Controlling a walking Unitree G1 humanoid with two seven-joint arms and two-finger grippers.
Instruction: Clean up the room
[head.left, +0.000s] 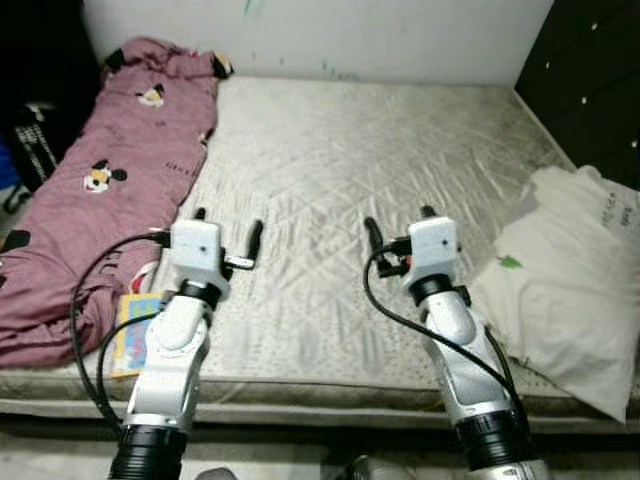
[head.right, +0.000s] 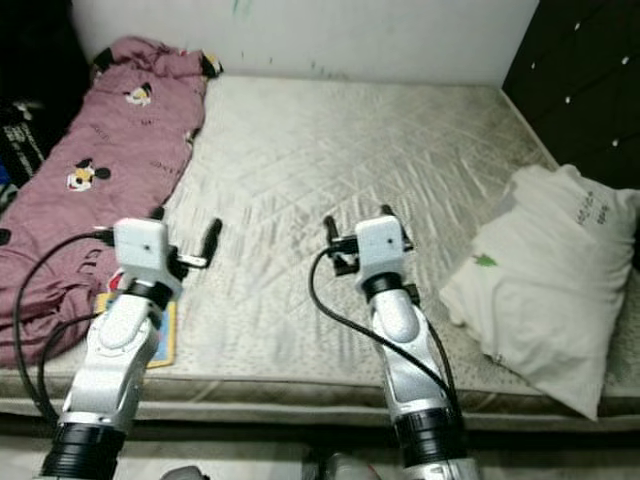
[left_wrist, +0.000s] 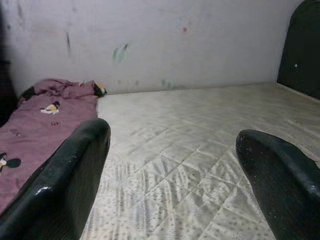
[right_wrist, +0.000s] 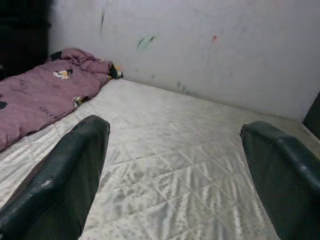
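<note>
Both arms are hovering over the bare mattress (head.left: 330, 170), left gripper (head.left: 227, 232) and right gripper (head.left: 398, 228) spread, holding nothing — the blanket (head.left: 110, 190) at ten o'clock (probably the first pickup) is awaiting a reach.

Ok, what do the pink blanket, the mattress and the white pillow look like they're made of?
Pink blanket: soft woven cloth, likely cotton, matte, with a printed cartoon pattern; it lies in loose folds. Mattress: quilted fabric with a slight sheen; stitched diamond lines catch the light. White pillow: matte cloth cover over soft filling, going by its puffed, creased shape. Exact fibres can't be told.
</note>
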